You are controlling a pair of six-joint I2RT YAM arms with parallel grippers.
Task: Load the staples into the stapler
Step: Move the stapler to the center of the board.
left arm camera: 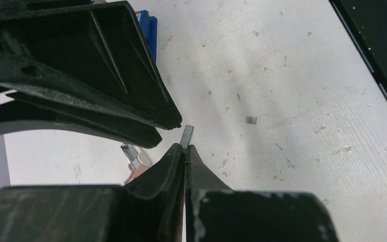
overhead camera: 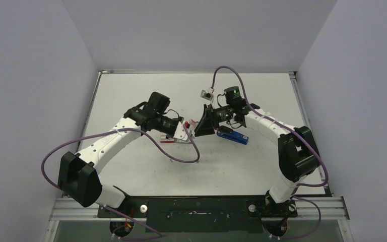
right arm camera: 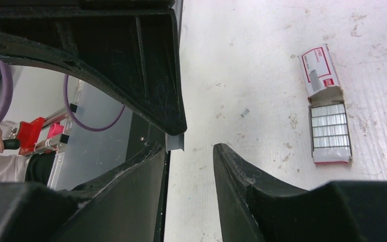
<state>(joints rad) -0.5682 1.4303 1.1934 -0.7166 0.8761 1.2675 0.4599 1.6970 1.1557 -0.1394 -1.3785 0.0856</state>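
Note:
My left gripper [left arm camera: 185, 147] is shut on a short silvery staple strip [left arm camera: 187, 134], whose end sticks out past the fingertips. Tip to tip with it, my right gripper [right arm camera: 191, 149] stands open, and the same strip [right arm camera: 175, 142] hangs just off its left finger [right arm camera: 156, 166]. In the top view the two grippers [overhead camera: 185, 127] [overhead camera: 200, 126] meet above mid-table. The blue stapler [overhead camera: 233, 136] lies on the table just right of the right gripper; its blue edge [left arm camera: 150, 27] shows behind the right fingers. The red-and-white staple box [right arm camera: 327, 113] lies open, with staples in its tray.
A loose staple fragment [left arm camera: 252, 119] lies on the white table [overhead camera: 146, 166], and the same kind of scrap [right arm camera: 244, 112] shows in the right wrist view. The box [overhead camera: 169, 140] sits under the left gripper. Purple cables loop off both arms.

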